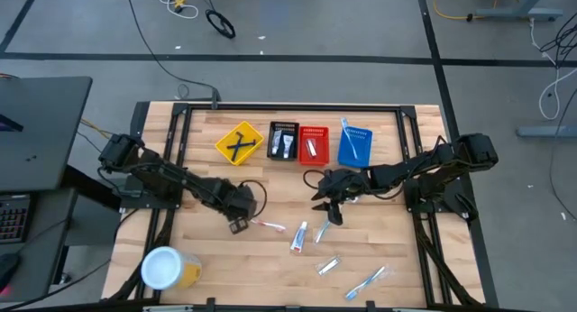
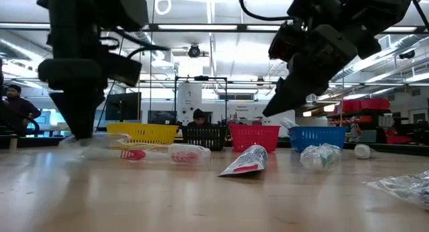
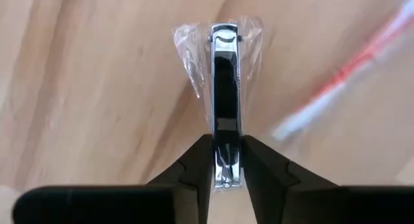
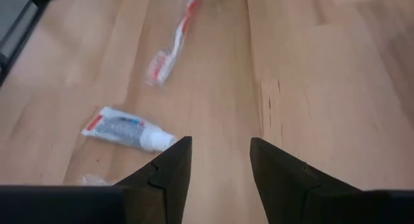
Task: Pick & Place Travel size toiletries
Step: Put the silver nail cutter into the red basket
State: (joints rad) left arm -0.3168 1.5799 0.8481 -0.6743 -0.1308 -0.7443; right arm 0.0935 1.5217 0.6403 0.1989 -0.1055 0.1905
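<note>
In the left wrist view, the left gripper [image 3: 226, 160] is clenching a shiny dark nail clipper [image 3: 225, 114] sealed in a clear wrapper; the clipper's near end is disappearing between the fingers. A red-and-white toothbrush [image 3: 352, 75] is showing only as a blur at the right edge of that frame.

In the high view, the left gripper [image 1: 240, 224] is sitting left of centre, its arm reaching in from the left edge, and the clipper is too small to make out there. The right gripper [image 1: 330, 213] is hovering just right of centre, its arm stretching in from the right side. Its fingers [image 4: 171, 169] are standing apart with nothing between them, above bare wood.

The toiletries are lying across the lower middle of the high view: a small white tube [image 1: 297, 237] beside a slim blue-white item [image 1: 322, 231], a silvery packet [image 1: 328, 266] and a wrapped toothbrush [image 1: 368, 281] lower right. Along the upper centre, a yellow basket [image 1: 240, 143], black basket [image 1: 283, 141], red basket [image 1: 314, 142] and blue basket [image 1: 354, 144] are sitting in a row, their contents hard to identify. A white-lidded jar [image 1: 164, 268] is standing at lower left.

In the low view, both arms are cut off by the top edge.
</note>
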